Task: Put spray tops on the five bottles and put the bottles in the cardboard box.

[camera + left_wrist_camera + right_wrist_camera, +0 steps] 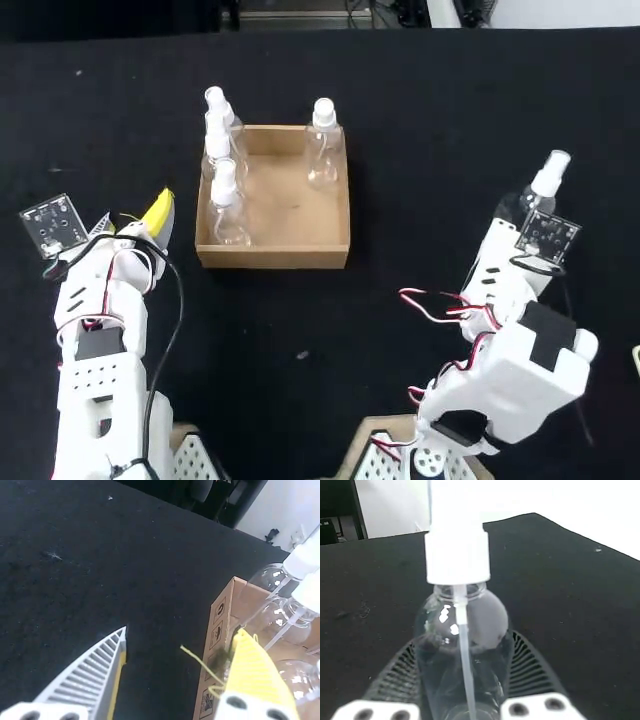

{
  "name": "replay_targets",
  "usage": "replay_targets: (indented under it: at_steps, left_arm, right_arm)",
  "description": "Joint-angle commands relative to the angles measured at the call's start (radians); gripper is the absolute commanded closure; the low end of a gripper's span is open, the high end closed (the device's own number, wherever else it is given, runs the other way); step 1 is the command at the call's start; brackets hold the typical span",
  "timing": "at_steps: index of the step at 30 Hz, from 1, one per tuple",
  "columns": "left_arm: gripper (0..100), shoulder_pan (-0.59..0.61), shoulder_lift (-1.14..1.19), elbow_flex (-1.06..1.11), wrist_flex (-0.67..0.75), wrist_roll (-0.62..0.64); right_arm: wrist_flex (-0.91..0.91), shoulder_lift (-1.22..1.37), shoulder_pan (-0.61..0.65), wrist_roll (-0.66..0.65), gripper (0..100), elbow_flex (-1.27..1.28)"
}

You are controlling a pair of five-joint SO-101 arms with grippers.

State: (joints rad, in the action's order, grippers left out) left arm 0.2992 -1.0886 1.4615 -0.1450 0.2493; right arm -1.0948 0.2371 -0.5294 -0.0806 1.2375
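Black desk (300, 350) is seen from above, with four spray-topped bottles (323, 150) stood inside the cardboard box (275, 255). From the left wrist, the left end effector (182, 632) is shown wide open and empty, just beside the box wall. From the right wrist, the right end effector (465, 645) is shown clamped around the fifth bottle (462, 625), its spray top fitted.

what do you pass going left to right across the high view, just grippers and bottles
left gripper → three bottles along the box's left wall → lone bottle in its far right corner → held bottle in the right gripper
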Motion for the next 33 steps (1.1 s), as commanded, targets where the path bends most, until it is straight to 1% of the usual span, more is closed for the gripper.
replay_targets:
  at_steps: [1, 3, 15, 16, 19, 21, 24, 26, 29, 33]
  left_arm:
    - [70, 0.008, 0.000, -0.013, 0.023, 0.003]
    - [70, 0.008, 0.000, -0.013, 0.023, 0.003]
    - [70, 0.008, 0.000, -0.013, 0.023, 0.003]
    - [70, 0.008, 0.000, -0.013, 0.023, 0.003]
    - [70, 0.008, 0.000, -0.013, 0.023, 0.002]
    - [70, 0.008, 0.000, -0.013, 0.023, 0.002]
    - [70, 0.002, 0.000, -0.013, 0.023, -0.057]
    - [70, 0.001, 0.000, -0.012, 0.023, -0.080]
    - [70, 0.001, 0.000, -0.012, 0.023, -0.080]
    - [70, 0.001, 0.000, -0.012, 0.023, -0.081]
  right_arm:
    - [-0.025, -0.004, -0.005, -0.008, 85.9, -0.008]
    - [-0.025, -0.004, -0.003, -0.008, 83.5, -0.001]
    - [-0.026, -0.004, 0.006, -0.017, 82.7, 0.004]
    - [-0.026, -0.004, 0.006, -0.017, 80.8, 0.002]
    - [-0.026, -0.004, 0.006, -0.017, 70.9, 0.002]
    - [-0.026, -0.004, 0.012, -0.017, 68.3, 0.004]
    - [-0.034, -0.004, 0.012, -0.017, 70.6, 0.004]
    - [-0.086, -0.004, 0.009, -0.017, 71.2, 0.010]
    - [-0.183, -0.019, 0.008, -0.017, 71.2, 0.054]
    - [-0.198, -0.101, 0.023, -0.017, 71.2, 0.131]
